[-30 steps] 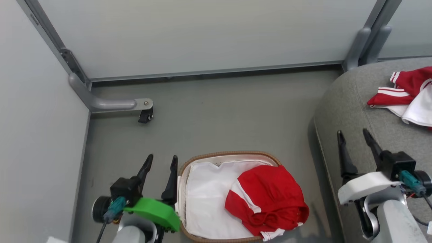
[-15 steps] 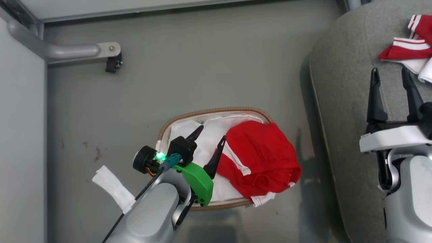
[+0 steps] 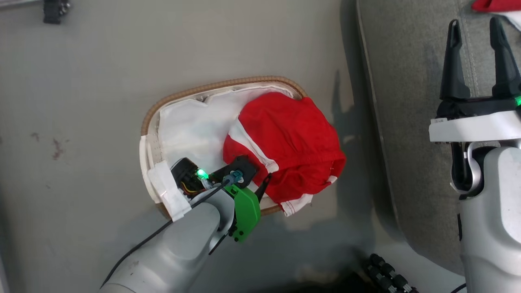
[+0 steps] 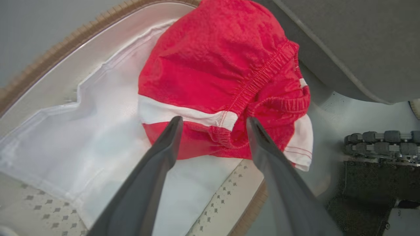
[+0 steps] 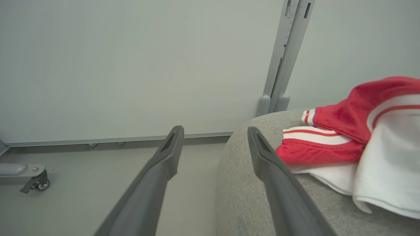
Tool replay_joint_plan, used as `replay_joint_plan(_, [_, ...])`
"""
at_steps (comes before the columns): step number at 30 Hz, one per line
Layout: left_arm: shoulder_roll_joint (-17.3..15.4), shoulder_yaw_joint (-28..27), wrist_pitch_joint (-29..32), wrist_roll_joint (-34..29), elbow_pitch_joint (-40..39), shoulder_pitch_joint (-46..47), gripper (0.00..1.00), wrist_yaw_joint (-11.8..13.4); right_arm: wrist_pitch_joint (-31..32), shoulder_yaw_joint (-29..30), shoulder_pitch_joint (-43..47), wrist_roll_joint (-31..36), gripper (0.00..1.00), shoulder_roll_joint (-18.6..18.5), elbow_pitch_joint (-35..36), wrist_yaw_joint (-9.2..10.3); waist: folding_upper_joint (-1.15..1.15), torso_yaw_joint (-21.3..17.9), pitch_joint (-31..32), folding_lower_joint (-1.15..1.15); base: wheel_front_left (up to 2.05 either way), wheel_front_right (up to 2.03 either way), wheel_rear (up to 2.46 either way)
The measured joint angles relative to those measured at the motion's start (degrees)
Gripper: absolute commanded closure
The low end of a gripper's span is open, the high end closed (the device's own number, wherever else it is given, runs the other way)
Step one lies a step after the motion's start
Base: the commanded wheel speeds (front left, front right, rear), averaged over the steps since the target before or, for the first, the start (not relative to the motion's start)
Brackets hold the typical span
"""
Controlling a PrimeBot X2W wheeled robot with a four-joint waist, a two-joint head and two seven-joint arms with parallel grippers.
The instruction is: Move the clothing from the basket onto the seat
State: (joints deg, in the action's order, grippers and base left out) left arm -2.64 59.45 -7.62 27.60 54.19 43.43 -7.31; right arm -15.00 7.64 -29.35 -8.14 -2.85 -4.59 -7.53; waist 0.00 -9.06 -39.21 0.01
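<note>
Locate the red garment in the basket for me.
Head view, centre: the red garment fills the basket's right half, spilling over the rim toward the seat, with the open left claw at its edge.

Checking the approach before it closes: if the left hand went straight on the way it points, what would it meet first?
Most likely the red garment in the basket: the open left hand points at its gathered waistband. The gap between them is hard to judge.

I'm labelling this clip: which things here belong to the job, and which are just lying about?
Job: red garment in the basket; red-and-white garment lying on the grey seat; open left gripper at the basket.
Lying about: caster wheel; partition wall; floor stains.
</note>
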Motion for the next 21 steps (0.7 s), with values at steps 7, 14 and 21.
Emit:
replay_joint_plan(7, [0.0,2.9,1.0,1.3,3.7,3.5,0.00,0.3,0.0,-1.6,-2.8,-1.7,0.00,0.0,2.4,0.00,0.00,-2.8,-7.1,0.00,0.00,0.00,0.00])
replay_joint_plan(14, [0.0,5.2,1.1,2.1,6.3,6.8,0.00,0.8,0.0,-3.3,-4.2,-3.6,0.00,0.0,3.6,0.00,0.00,-5.5,-12.7,0.01,0.00,0.00,0.00])
replay_joint_plan(21, [0.0,6.0,0.7,3.4,8.5,9.2,0.00,3.2,0.0,-3.2,-4.2,-4.0,0.00,0.0,4.3,0.00,0.00,-7.8,-16.1,0.00,0.00,0.00,0.00])
